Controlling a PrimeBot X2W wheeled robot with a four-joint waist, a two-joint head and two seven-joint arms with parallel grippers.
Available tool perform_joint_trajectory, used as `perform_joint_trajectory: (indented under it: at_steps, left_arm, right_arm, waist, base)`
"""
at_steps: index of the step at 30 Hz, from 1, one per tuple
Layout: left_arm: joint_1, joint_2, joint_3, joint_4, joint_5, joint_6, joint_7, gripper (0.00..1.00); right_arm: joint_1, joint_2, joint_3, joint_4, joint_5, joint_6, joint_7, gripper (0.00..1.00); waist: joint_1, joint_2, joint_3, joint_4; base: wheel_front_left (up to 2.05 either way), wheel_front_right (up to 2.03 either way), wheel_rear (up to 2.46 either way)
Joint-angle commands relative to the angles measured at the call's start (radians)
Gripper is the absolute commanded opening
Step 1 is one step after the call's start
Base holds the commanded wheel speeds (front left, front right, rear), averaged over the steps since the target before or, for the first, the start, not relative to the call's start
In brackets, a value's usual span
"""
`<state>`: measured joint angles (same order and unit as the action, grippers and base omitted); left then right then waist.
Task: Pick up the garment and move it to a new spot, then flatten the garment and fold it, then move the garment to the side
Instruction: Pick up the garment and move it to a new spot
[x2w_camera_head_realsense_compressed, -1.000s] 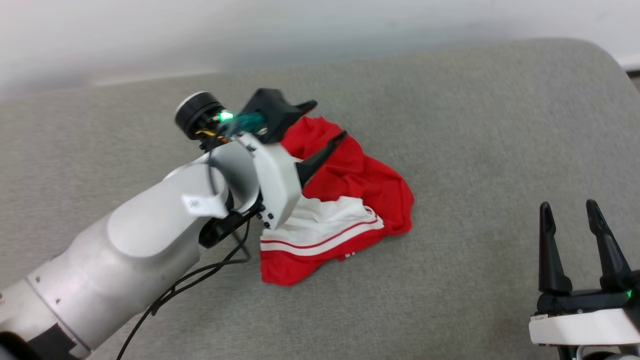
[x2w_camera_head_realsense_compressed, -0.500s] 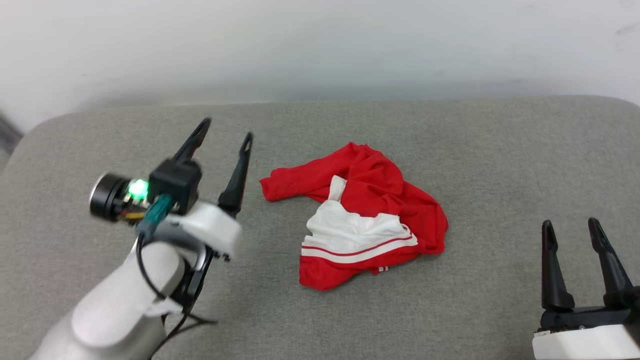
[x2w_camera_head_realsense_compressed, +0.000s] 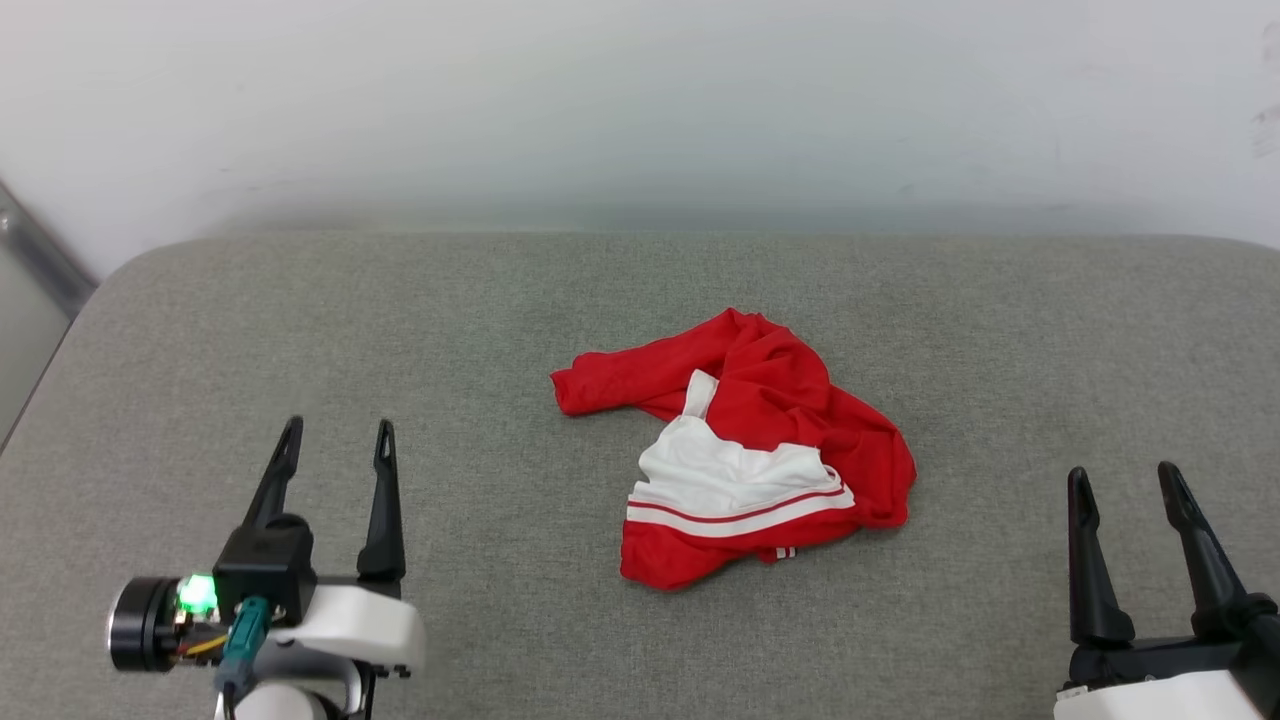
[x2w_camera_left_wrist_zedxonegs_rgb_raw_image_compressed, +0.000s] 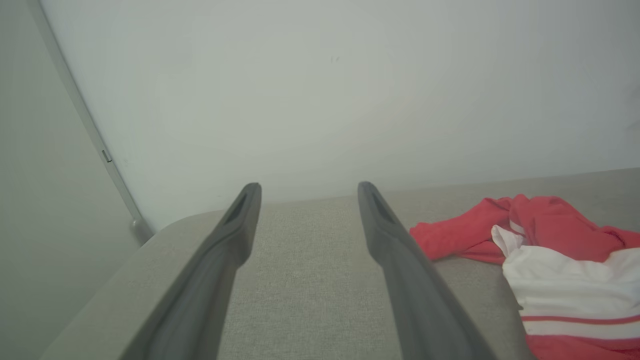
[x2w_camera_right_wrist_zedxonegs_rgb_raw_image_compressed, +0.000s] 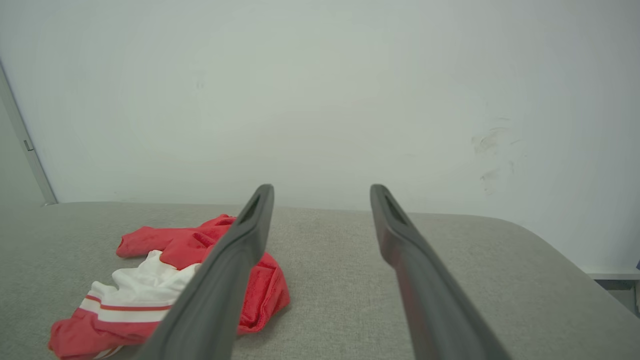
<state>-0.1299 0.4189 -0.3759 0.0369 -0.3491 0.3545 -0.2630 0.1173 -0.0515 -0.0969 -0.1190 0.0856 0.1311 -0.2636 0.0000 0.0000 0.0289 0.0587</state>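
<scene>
Left arm has pulled back since a second ago, when it reached over the garment (x2w_camera_head_realsense_compressed: 770, 400); head camera has shifted too, so the shirt's new place in frame isn't its own move; left fingers (x2w_camera_head_realsense_compressed: 383, 500) spread wide, nothing between them; right fingers (x2w_camera_head_realsense_compressed: 1088, 560) spread wide too, empty; garment lies crumpled in a heap on the grey table (x2w_camera_head_realsense_compressed: 480, 330), between the two sets of fingers and ahead of their tips, well apart from both; red body at the far side, white sleeve (x2w_camera_head_realsense_compressed: 720, 470) with red stripe trim facing up on the near side; left wrist view: garment off to the right of the fingers; right wrist view: garment to the left, partly hidden behind the left-hand finger; white wall (x2w_camera_head_realsense_compressed: 640, 100) beyond the table.
</scene>
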Motion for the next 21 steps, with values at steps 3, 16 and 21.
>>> perform_joint_trajectory:
  at_steps: [3,16,21]
  left_arm:
    - [0.057,-0.051,0.063,-0.002,0.047,-0.032,-0.003,1.00]
    - [0.204,-0.235,0.246,0.013,0.192,-0.168,-0.003,1.00]
    - [0.214,-0.273,0.291,0.020,0.228,-0.216,-0.003,1.00]
  right_arm:
    - [0.013,0.002,0.007,0.007,0.003,-0.001,-0.002,1.00]
    - [0.057,0.002,0.027,0.031,0.028,-0.001,-0.002,1.00]
    - [0.074,0.002,0.025,0.043,0.037,-0.001,-0.002,1.00]
  waist:
    - [0.0000,0.0000,-0.005,-0.002]
    - [0.0000,0.0000,-0.024,-0.016]
    - [0.0000,0.0000,-0.029,-0.010]
  base:
    - [0.00,0.00,0.00]
    - [0.00,0.00,0.00]
    - [0.00,0.00,0.00]
